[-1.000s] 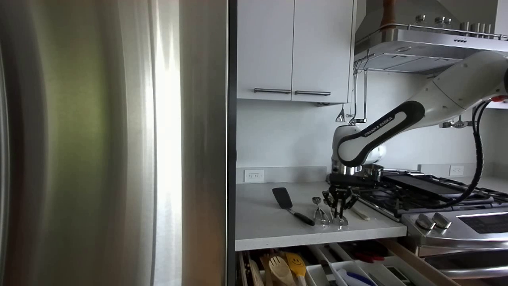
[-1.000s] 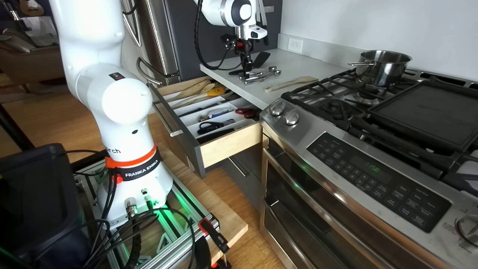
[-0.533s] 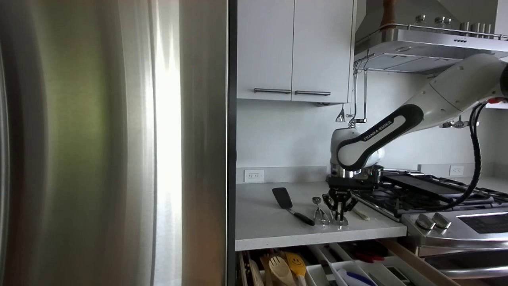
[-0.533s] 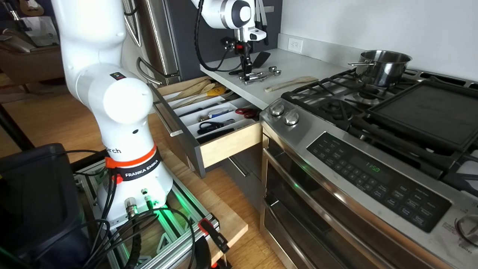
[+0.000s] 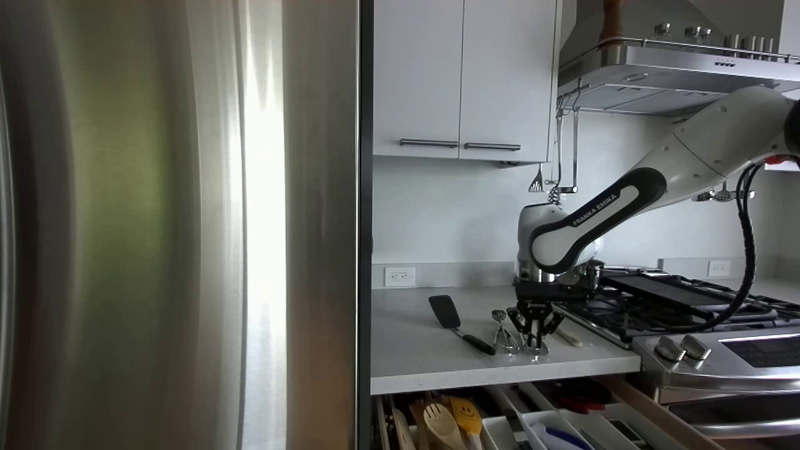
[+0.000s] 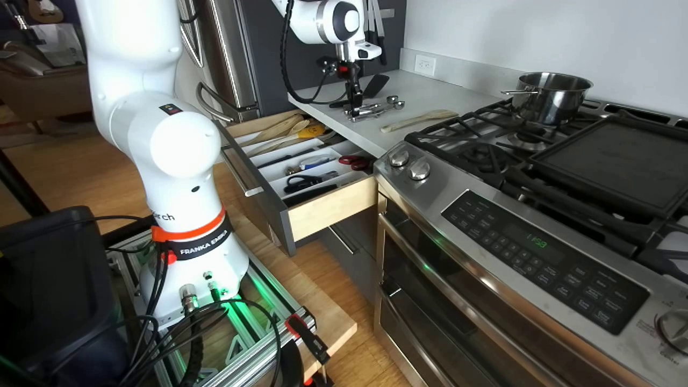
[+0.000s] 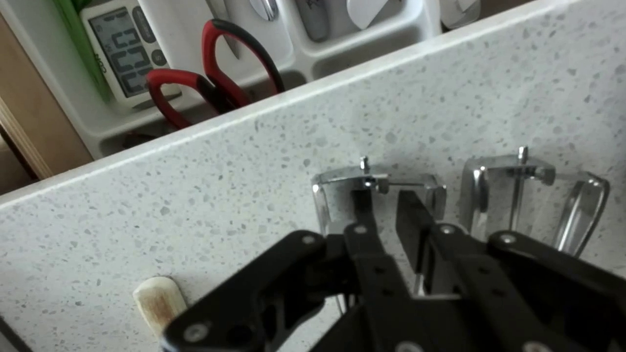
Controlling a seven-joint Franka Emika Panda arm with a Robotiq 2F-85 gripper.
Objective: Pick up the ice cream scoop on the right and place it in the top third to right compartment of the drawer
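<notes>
Cool light across a pale wall (image 5: 447,212), white glare striping the steel refrigerator door (image 5: 265,187), green glow on a metal frame (image 6: 264,286), bright glints on a scoop (image 7: 342,174)

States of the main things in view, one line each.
Black two-finger gripper: open, narrow gap.
Silver metal ice cream scoop beneath it: on counter, ungripped.
Dark-fronted wooden drawer: pulled open.
White upper cabinet doors: shut.
Steel oven doors: shut.
Green oven clock: lit.
White digital timer: on, digits showing.
Round steel pot: lidless.

The scoop (image 7: 341,175) is glossy metal, the counter (image 7: 220,220) smooth, the tool (image 7: 385,199) matt.
</notes>
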